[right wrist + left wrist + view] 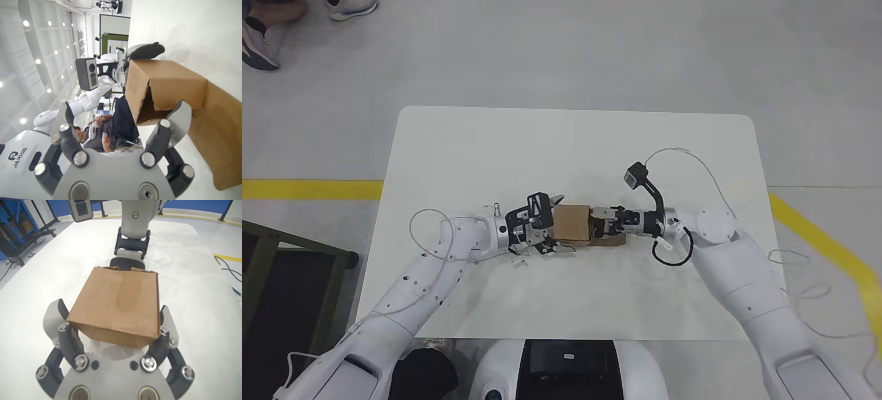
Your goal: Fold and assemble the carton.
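The carton (575, 224), plain brown cardboard squared into a small box body, lies on its side near the middle of the table (662, 150), slightly toward the table's robot-side edge, one end open with a ragged inner edge and one long flap (217, 144) spread flat on the table.

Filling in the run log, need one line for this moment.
carton: on table, one end open, flap out | left pincer: open around carton | right pincer: open at carton's open end
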Robot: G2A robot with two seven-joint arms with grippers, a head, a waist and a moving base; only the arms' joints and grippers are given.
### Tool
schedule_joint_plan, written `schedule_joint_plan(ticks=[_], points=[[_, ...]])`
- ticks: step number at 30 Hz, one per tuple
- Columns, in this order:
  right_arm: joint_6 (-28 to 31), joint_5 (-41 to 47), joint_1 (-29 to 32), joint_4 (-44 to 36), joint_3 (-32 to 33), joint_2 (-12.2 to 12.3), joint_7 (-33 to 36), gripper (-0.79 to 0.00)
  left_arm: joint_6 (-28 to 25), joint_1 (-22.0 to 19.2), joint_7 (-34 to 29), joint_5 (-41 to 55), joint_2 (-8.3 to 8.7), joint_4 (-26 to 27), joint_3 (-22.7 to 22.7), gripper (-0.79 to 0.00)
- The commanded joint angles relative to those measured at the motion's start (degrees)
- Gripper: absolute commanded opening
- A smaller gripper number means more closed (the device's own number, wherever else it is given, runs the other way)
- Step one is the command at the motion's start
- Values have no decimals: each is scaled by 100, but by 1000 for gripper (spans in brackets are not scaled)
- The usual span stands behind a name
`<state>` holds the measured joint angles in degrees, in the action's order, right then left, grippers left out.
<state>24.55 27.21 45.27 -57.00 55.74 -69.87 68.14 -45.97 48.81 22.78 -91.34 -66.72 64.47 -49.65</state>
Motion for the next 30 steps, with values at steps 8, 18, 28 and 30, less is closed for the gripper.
schedule_joint_plan(ticks=[8,18,28,30], points=[[38,48,-66,40,-168,-85,33,0,6,8,-4,-11,-2,-5,-4,0],[99,137,-179,214,-350,-196,89,0,-18,12,12,-13,-2,-14,-12,0],[147,297,-235,368,-390,-265,168,0,-33,13,16,-24,-7,-25,-1,0],[162,320,-242,389,-397,-277,193,0,-30,10,19,-25,-10,-31,5,0]])
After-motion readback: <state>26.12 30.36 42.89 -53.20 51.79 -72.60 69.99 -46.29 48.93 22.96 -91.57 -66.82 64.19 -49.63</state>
